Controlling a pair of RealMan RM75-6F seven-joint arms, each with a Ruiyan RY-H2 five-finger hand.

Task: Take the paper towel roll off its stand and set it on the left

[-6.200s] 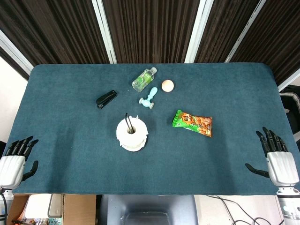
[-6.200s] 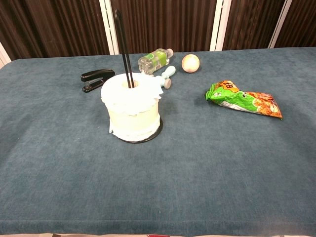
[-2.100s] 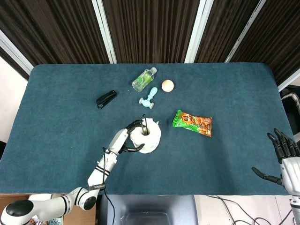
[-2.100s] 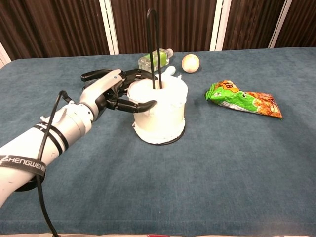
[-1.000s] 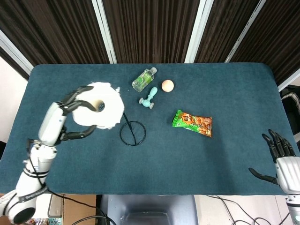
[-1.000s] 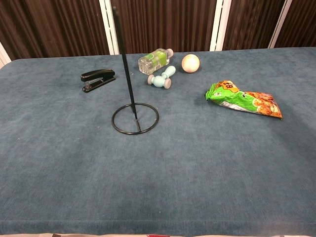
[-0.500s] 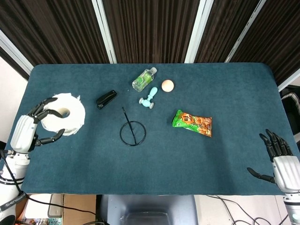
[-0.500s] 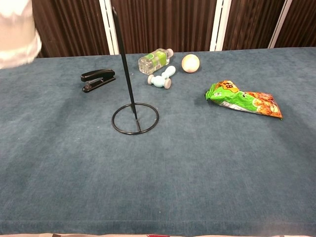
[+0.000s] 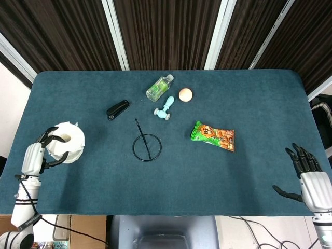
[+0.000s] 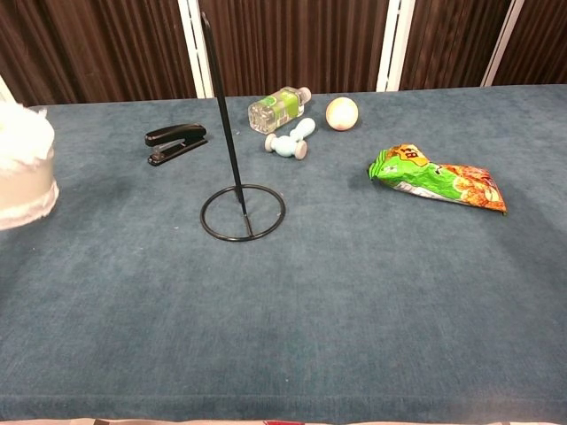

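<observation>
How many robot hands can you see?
2. The left hand is at the table's left edge, holding the paper towel roll. The right hand is at the right edge, open, holding nothing. The chest view shows neither.

Your table (image 9: 249, 93) wears a matt teal cloth with a fine nap, and the stand (image 10: 237, 205) on it is thin black wire with a dull sheen. The paper towel roll (image 9: 67, 142) looks soft, white and ragged-edged, the snack bag (image 10: 438, 179) is glossy crinkled foil, and the bottle (image 9: 159, 87) is clear plastic.
</observation>
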